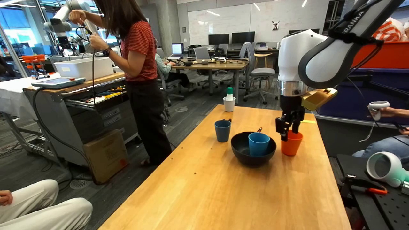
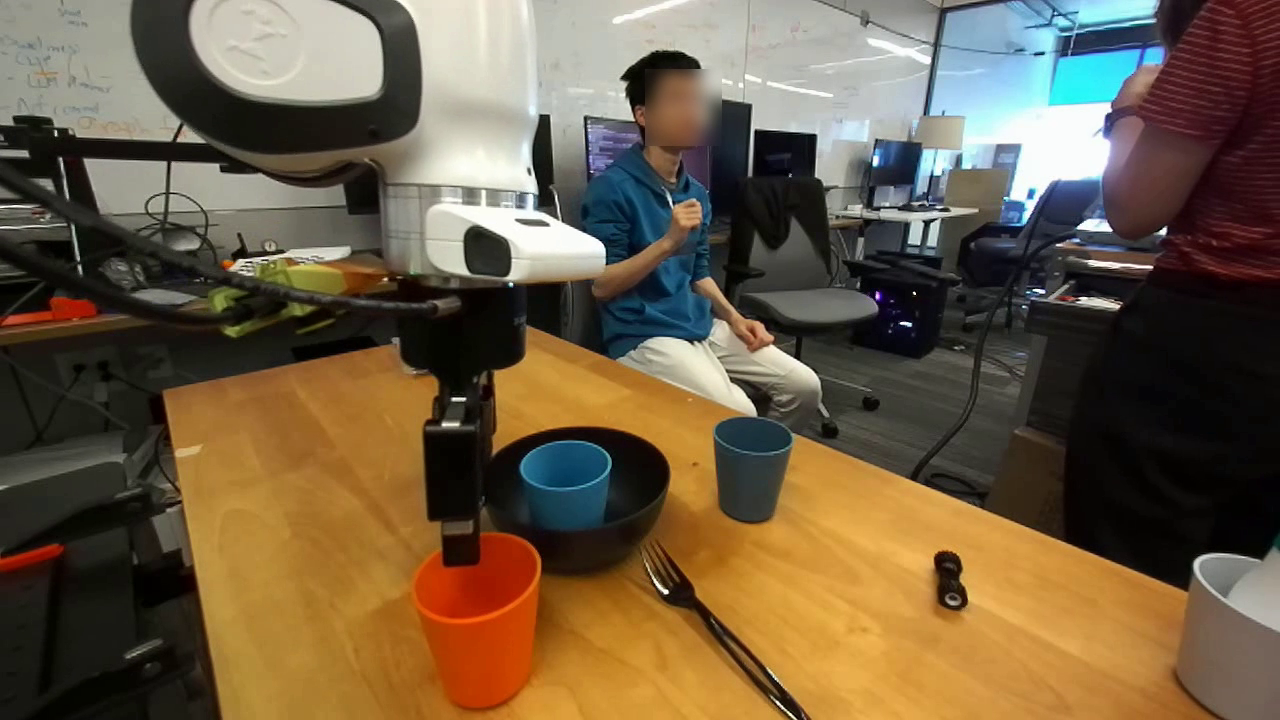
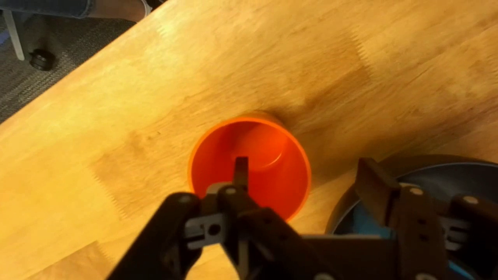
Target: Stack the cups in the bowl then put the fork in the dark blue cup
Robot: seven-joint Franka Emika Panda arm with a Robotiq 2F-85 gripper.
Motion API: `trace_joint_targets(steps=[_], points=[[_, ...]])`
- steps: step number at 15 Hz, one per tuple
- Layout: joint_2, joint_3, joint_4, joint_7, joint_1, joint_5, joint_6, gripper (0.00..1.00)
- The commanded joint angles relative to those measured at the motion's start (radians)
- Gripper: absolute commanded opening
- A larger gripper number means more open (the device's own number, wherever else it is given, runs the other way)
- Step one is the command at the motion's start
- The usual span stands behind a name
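Observation:
The orange cup (image 1: pixel 292 146) (image 2: pixel 480 635) (image 3: pixel 258 146) stands upright on the table beside the black bowl (image 1: pixel 250 162) (image 2: pixel 600 548) (image 3: pixel 443 177). My gripper (image 1: pixel 289 134) (image 2: pixel 463 545) (image 3: pixel 304 167) is open and empty at the orange cup's rim. One finger is over the cup's mouth, the other outside it on the bowl's side. I cannot tell whether the fingertip is inside the cup. The light blue cup (image 1: pixel 258 145) (image 2: pixel 565 492) (image 3: pixel 369 223) stands in the bowl. The dark blue cup (image 1: pixel 222 131) (image 2: pixel 752 470) stands apart on the table. The fork (image 2: pixel 705 612) lies near the bowl.
A white cup (image 1: pixel 229 105) (image 2: pixel 1225 645) holding a bottle stands near the table's end. A small black part (image 2: pixel 950 580) lies near the dark blue cup. A seated person (image 2: pixel 650 260) and a standing person (image 1: pixel 140 64) are beside the table.

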Motion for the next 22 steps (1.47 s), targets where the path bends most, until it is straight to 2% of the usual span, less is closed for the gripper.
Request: trace_joint_targets(steps=[1, 6, 8, 14, 18, 22], points=[[0.031, -0.010, 0.024, 0.001, 0.016, -0.013, 0.006, 0.42], [0.041, -0.016, 0.029, -0.002, 0.018, -0.016, -0.008, 0.05], [0.034, -0.008, 0.028, -0.020, 0.016, 0.016, -0.022, 0.00], [-0.033, 0.026, 0.008, -0.057, 0.024, 0.156, -0.059, 0.04], [-0.124, 0.063, 0.018, -0.135, 0.035, 0.327, -0.171, 0.04], [-0.171, 0.070, 0.110, -0.073, 0.055, 0.311, -0.320, 0.04]])
